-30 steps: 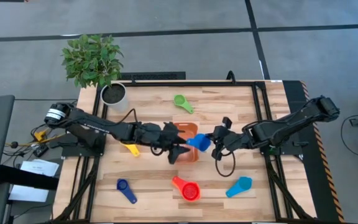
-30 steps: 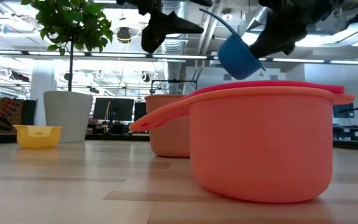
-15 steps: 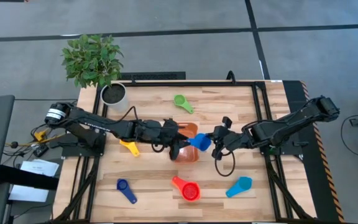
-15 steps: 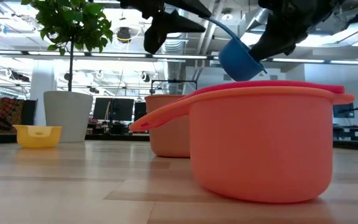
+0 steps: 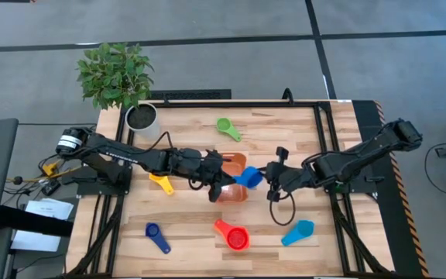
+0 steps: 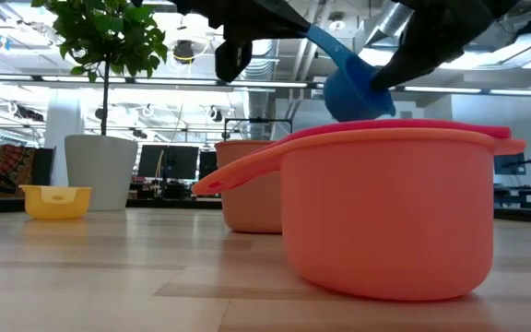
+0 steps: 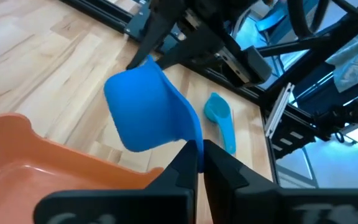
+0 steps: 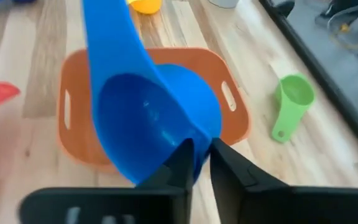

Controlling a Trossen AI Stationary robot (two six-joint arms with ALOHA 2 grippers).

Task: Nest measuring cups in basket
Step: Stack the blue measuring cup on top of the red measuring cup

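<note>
Our left gripper [image 5: 221,186] is pinched shut on the handle of the blue measuring cup [image 5: 248,177], which hangs over the three-o'clock edge of the orange basket [image 5: 231,191] at table centre. Our right gripper [image 5: 268,181] is letting go of the cup's bowl rim from three o'clock, jaws only narrowly apart. Outward, the green cup [image 5: 228,128] lies at twelve o'clock, the red cup [image 5: 233,235] at six.

One camera hangs overhead, looking straight down at the table [image 5: 207,147]. Another sits at tabletop level, close behind a cup [image 6: 385,207]. Both wrist cameras look closely at the blue cup [image 7: 151,109] over the basket [image 8: 82,134].
</note>
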